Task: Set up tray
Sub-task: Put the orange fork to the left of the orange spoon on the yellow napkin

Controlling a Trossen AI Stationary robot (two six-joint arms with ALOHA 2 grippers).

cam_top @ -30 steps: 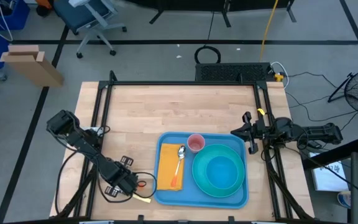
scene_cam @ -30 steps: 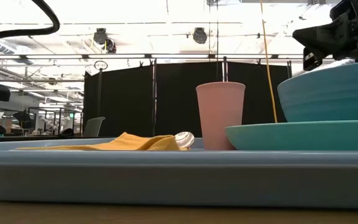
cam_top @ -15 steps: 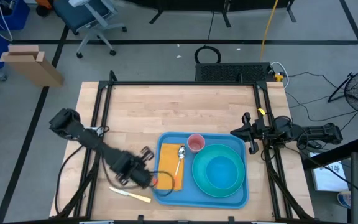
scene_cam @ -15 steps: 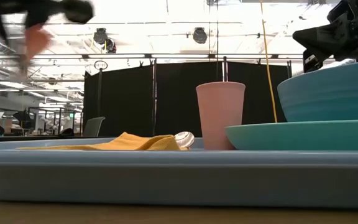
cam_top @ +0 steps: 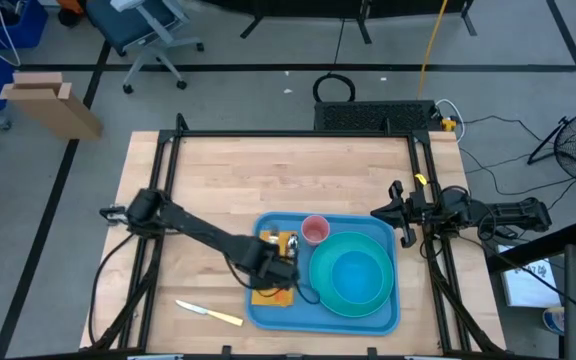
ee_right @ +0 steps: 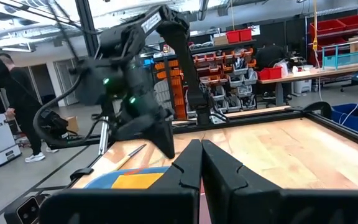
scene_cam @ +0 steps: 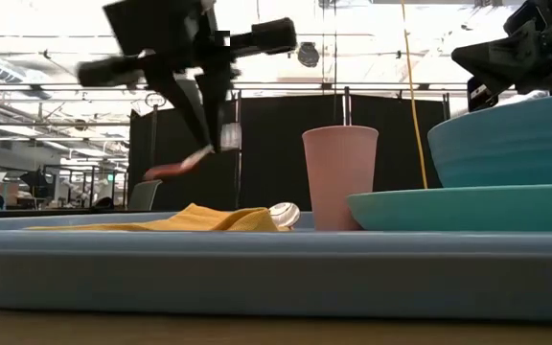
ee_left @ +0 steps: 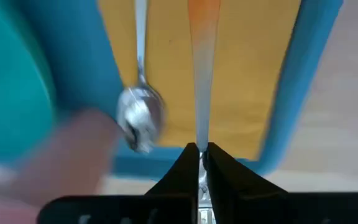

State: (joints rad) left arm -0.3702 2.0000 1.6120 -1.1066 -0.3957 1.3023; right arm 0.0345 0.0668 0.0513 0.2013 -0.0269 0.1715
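Observation:
The blue tray (cam_top: 264,316) lies near the table's near edge and carries a yellow napkin (cam_top: 271,297), a spoon (cam_top: 290,245), a pink cup (cam_top: 315,230) and a teal bowl on a teal plate (cam_top: 350,276). My left gripper (cam_top: 280,262) hovers over the napkin, shut on an orange-handled utensil (scene_cam: 182,164). In the left wrist view the spoon (ee_left: 140,113) lies on the napkin (ee_left: 247,74) beside that utensil. My right gripper (cam_top: 400,215) waits shut at the table's right edge, above the tray's far right corner. My left gripper pinches the utensil's pale end (ee_left: 201,160) between its two fingers. The utensil runs on ahead of the fingers, its orange handle (ee_left: 204,25) farthest from them. It is lifted clear above the napkin and slopes down from the fingers (scene_cam: 209,115) in the low view.
A knife with a yellow handle (cam_top: 209,313) lies on the bare wood left of the tray. The table's far half shows open wood (cam_top: 288,175). Black frame rails (cam_top: 163,180) run along the left and right edges. A person stands in the room beyond (ee_right: 8,106).
My left gripper has risen from the table left of the tray with the orange-handled utensil and swung right, over the napkin on the tray, turning as it went. The yellow-handled knife has stayed on the wood. The right arm has kept still.

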